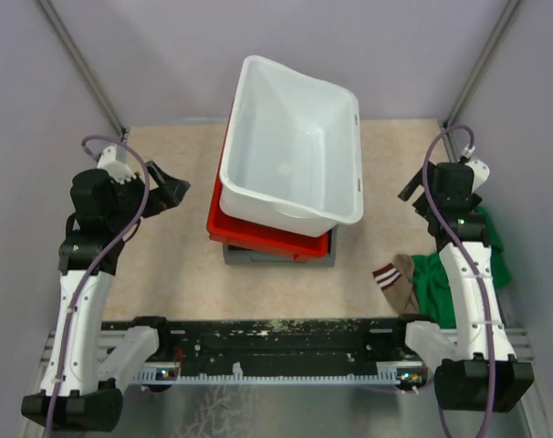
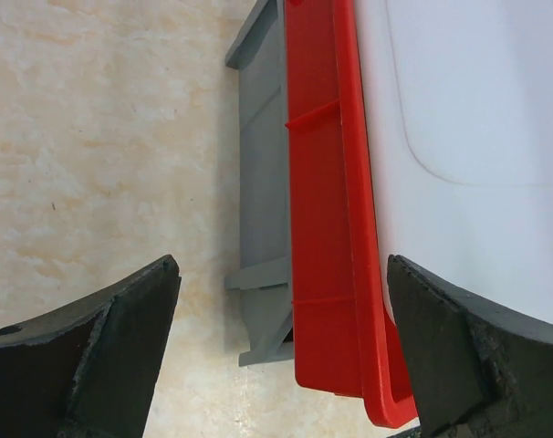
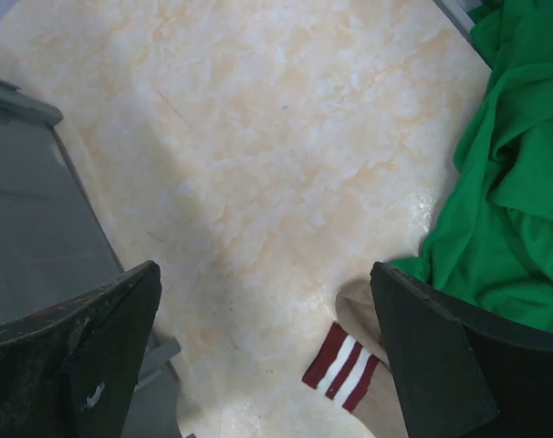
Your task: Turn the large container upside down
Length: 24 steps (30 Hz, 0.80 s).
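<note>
Left fingers [image 2: 94,360], right fingers [image 3: 80,360]: spread, empty.
Between them: large white plastic container [image 1: 295,155], mouth up, atop red plastic tray [image 1: 256,234].

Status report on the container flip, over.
Left gripper open, right gripper open, both empty. White container upright, atop red bin. Green cloth, striped sock off to right.

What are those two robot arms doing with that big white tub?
Nothing is being held right now. The large white plastic tub sits open side up, tilted, on top of a red plastic bin and a grey bin. The left gripper and right gripper hang open on either side of the stack, touching nothing. The tub is not yet flipped. A green cloth and a striped sock lie off to the right.
</note>
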Tool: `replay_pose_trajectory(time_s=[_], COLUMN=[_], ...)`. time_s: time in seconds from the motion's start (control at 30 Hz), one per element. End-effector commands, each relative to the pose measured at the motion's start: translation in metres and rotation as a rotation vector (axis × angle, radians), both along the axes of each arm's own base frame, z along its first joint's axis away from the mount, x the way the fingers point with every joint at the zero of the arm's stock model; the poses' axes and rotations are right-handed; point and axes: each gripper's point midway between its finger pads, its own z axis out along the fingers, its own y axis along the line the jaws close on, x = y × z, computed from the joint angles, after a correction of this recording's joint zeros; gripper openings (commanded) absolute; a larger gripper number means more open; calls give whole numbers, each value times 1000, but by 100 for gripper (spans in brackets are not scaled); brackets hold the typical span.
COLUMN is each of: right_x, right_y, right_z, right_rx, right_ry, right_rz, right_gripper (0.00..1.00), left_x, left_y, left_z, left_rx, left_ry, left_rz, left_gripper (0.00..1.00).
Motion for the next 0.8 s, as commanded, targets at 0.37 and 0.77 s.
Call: replay_pose_trajectory(time_s=[0.37, 0.77], right_x=[3, 46], right_y=[-9, 46], right_z=[12, 94], right_rx=[-27, 168], right_ry=[-79, -214], right_rz=[-43, 211], right_gripper=[98, 99], left_x=[-1, 7], left_y=[11, 14], left_z=[17, 1], left_rx=[-6, -4], left_ry=[-119, 16], left_rz=[73, 101], left_gripper=[100, 100])
